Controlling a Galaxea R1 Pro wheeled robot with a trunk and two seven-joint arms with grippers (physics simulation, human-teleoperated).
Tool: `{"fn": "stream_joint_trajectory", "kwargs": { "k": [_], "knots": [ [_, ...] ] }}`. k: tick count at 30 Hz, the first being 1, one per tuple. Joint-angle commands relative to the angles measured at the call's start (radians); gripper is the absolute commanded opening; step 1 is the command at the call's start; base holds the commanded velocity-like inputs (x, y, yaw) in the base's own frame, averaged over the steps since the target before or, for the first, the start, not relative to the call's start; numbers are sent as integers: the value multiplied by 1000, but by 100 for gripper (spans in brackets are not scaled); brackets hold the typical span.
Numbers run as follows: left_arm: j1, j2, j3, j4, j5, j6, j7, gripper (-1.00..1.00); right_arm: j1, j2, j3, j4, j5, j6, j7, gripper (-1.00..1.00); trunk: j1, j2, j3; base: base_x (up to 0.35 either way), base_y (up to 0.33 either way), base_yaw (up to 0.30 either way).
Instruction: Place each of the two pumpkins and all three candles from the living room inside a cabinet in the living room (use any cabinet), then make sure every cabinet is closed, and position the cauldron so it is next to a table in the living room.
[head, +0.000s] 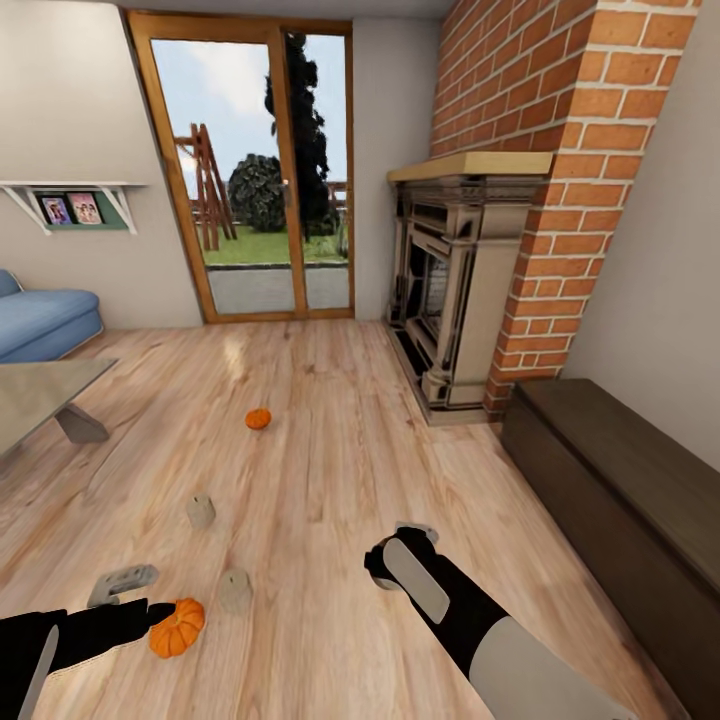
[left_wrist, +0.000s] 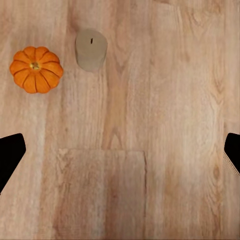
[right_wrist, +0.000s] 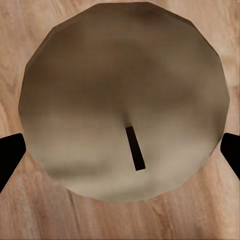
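Two of my right fingertips (right_wrist: 10, 152) flank a pale beige cylindrical candle (right_wrist: 125, 100) on its sides — spread, whether touching I cannot tell. My left gripper (left_wrist: 120, 155) hangs open over bare plank floor (left_wrist: 165, 100); a ribbed orange pumpkin (left_wrist: 36, 69) and another tan candle (left_wrist: 91, 48) sit beyond. The long dark-brown cabinet (head: 620, 500) stands well apart.

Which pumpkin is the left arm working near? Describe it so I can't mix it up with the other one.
Start at the glass door and come down the wood floor toward the robot. Pass the small pumpkin lying mid-floor. The one you want is the nearer pumpkin, just beside the left tool, with a candle close by; it looks bigger than the far one.
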Motion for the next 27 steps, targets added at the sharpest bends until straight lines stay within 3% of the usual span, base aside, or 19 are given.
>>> {"fn": "stream_joint_trajectory", "kwargs": {
  "k": [1, 27],
  "knots": [
    [-1, 0, 2, -1, -9, 3, -11, 100, -1, 0, 2, -1, -7, 1, -6, -100, 0, 0, -1, 339, 0, 0],
    [-1, 0, 2, 0, -10, 3, -9, 100, -1, 0, 2, -1, -8, 1, -6, -100, 0, 0, -1, 339, 0, 0]
  ]
}}
